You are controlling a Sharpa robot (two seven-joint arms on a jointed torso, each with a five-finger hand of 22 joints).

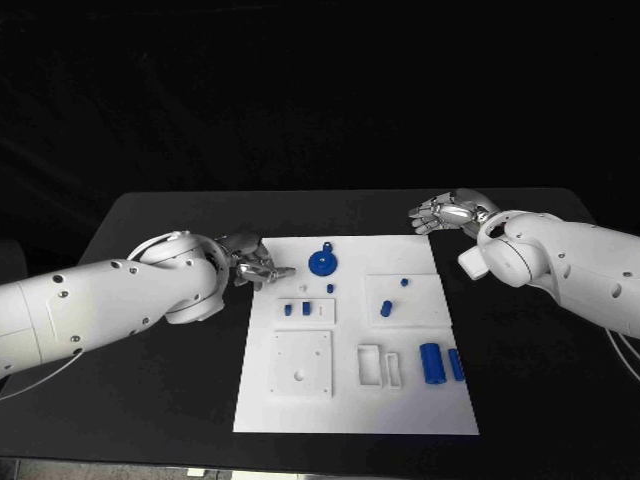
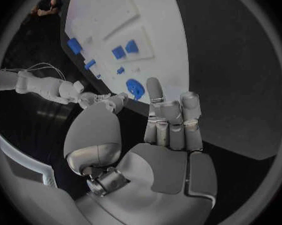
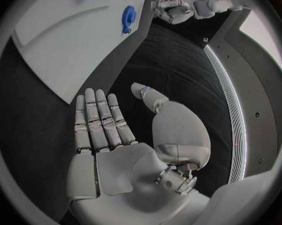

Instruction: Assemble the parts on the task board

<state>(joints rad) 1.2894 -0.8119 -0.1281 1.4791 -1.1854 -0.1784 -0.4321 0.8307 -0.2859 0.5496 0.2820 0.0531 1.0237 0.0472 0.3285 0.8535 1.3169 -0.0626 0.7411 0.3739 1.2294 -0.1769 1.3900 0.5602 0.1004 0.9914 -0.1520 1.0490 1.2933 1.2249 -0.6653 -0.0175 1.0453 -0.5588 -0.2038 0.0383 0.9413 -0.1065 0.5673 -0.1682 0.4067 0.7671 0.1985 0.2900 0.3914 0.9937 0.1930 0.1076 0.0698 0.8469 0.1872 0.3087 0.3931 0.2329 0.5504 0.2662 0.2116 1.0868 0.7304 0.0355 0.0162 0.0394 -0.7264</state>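
Colour-wise it's simple: matte black table (image 1: 147, 330), plain white task board (image 1: 352, 410) with white raised blocks on it. The parts are all bright blue, including the round gear-looking piece (image 1: 323, 263) and the two cylinders (image 1: 433, 362). Both arms are glossy white, with silver metallic hands (image 1: 255, 262) (image 1: 450, 212).

A: Is anything hiding in the head view?
B: The left hand (image 1: 251, 262), left of centre, is in plain view at the end of its arm.
A: And the parts (image 1: 438, 364)?
B: Plain to see.
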